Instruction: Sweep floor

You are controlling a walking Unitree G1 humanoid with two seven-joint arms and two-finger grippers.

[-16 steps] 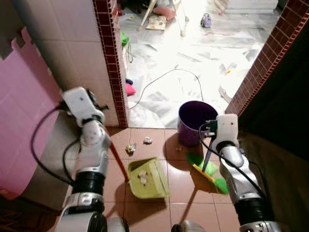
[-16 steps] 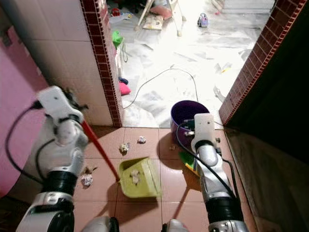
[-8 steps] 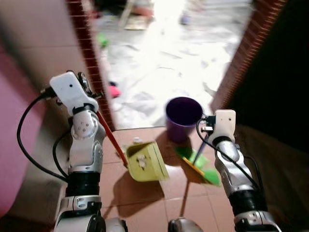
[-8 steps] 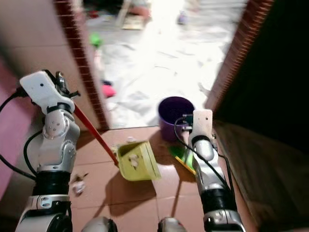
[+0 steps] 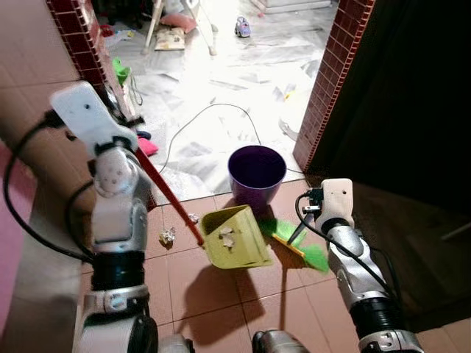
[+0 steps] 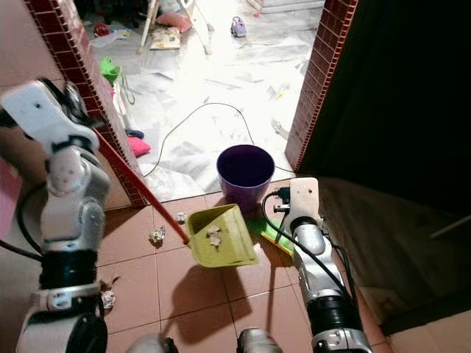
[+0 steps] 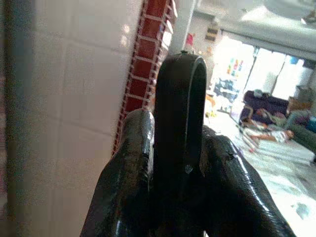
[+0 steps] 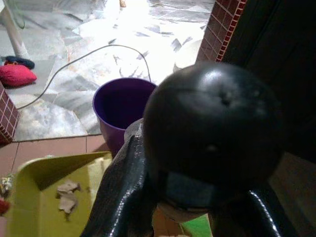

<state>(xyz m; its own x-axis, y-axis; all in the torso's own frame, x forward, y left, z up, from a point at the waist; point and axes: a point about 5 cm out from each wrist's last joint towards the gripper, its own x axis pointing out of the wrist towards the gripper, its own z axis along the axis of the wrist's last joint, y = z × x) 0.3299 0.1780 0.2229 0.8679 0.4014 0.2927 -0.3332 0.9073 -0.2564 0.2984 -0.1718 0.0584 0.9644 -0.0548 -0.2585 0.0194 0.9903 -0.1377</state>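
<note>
Two paper scraps in dustpan (image 5: 234, 237) (purple bucket (image 5: 256, 173) beside).

Yellow-green dustpan (image 5: 234, 237) on red handle (image 5: 168, 194), tilted, just before purple bin (image 5: 256, 173); holds paper scraps (image 5: 227, 236), apparently crumpled. Green broom head (image 5: 294, 246) beside bin.

The dustpan (image 5: 234, 237) is hanging between the two arms, left of the right gripper (image 8: 197, 217), with scraps (image 5: 227, 235) lying in it. The bucket (image 5: 256, 175) is standing just beyond the pan, ahead of that gripper. The broom (image 5: 298, 246) is resting on the floor right below the right gripper. Loose scraps (image 5: 168, 236) are lying left of the pan, under the left gripper (image 7: 180, 163).
</note>
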